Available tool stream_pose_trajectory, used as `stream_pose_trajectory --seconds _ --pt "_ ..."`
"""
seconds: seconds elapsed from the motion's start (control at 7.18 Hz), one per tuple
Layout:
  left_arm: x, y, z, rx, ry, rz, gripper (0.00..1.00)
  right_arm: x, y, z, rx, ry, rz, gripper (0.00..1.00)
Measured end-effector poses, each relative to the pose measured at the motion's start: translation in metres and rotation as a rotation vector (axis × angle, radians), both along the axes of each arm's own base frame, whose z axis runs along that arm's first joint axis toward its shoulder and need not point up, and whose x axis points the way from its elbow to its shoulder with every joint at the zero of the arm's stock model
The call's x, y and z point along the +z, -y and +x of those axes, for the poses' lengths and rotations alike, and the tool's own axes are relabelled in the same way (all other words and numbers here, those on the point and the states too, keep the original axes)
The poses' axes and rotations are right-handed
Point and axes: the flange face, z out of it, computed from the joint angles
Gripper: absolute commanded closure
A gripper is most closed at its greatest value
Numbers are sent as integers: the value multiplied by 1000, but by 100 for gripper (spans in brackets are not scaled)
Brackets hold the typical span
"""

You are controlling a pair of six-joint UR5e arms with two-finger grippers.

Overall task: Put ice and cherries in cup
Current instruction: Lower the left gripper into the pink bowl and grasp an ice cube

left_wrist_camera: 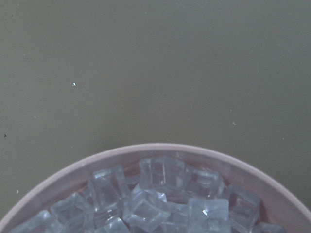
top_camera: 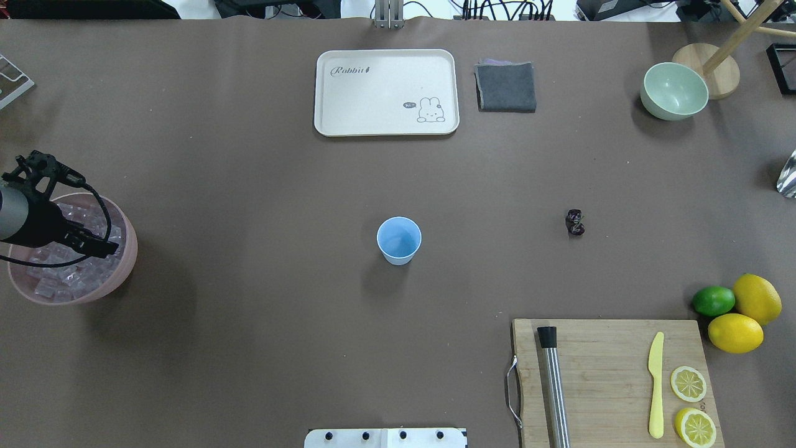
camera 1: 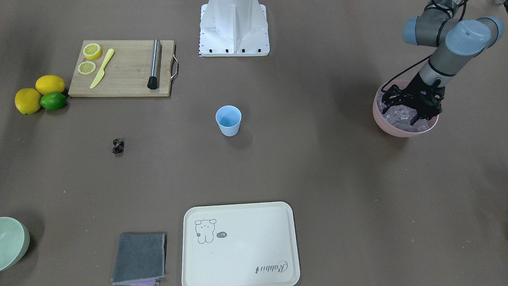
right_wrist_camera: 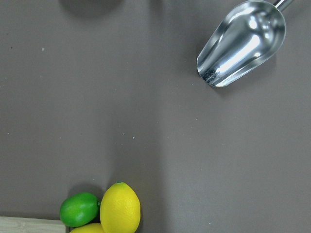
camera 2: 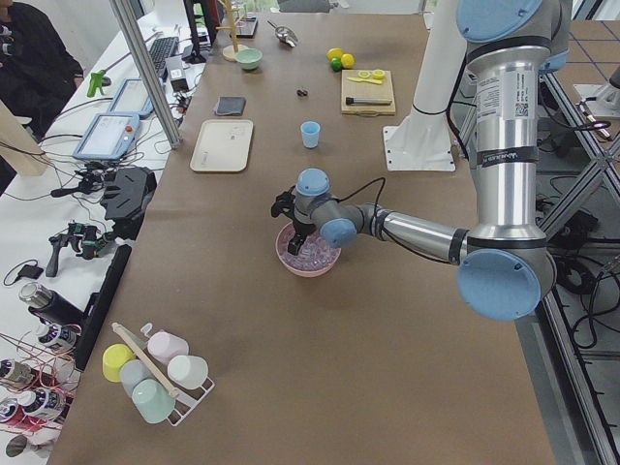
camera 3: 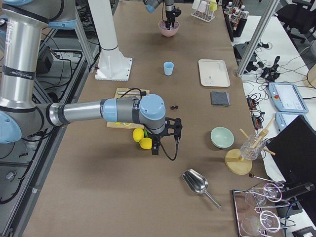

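The light blue cup [camera 1: 228,119] stands upright and empty at the table's middle; it also shows in the overhead view [top_camera: 398,239]. The cherries [camera 1: 118,145] are a small dark lump lying apart from the cup [top_camera: 574,222]. The ice [camera 1: 397,116] fills a pink bowl [camera 1: 397,133] at the table's left end, and the left wrist view shows the cubes [left_wrist_camera: 160,194] close up. My left gripper [camera 1: 405,111] is open, fingers spread, its tips down among the cubes. My right gripper [camera 3: 165,140] hangs over the lemons near the table's right end; it is open.
A wooden cutting board [top_camera: 609,379] holds lemon slices, a yellow knife and a steel muddler [top_camera: 553,386]. Two lemons [top_camera: 755,298] and a lime [top_camera: 713,300] lie beside it. A cream tray [top_camera: 385,92], grey cloth [top_camera: 505,87], green bowl [top_camera: 674,91] and metal scoop [right_wrist_camera: 243,43] lie further out.
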Motion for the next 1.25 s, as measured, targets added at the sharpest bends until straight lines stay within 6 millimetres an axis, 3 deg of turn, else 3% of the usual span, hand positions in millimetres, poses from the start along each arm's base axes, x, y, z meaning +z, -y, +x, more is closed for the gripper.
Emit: stream_pose_trajectory --seconds 0.28,0.42,0.7,1.25 --pt "2 -1 -1 1 3 -3 48 1 -2 2 4 0 -2 0" --pt "3 -2 -1 2 4 -3 59 1 -3 3 7 0 -3 0" --pt "2 -3 -1 4 3 -1 100 2 -6 5 13 0 -5 0" --pt "1 -8 -5 7 -8 13 100 4 -11 9 22 1 -10 0"
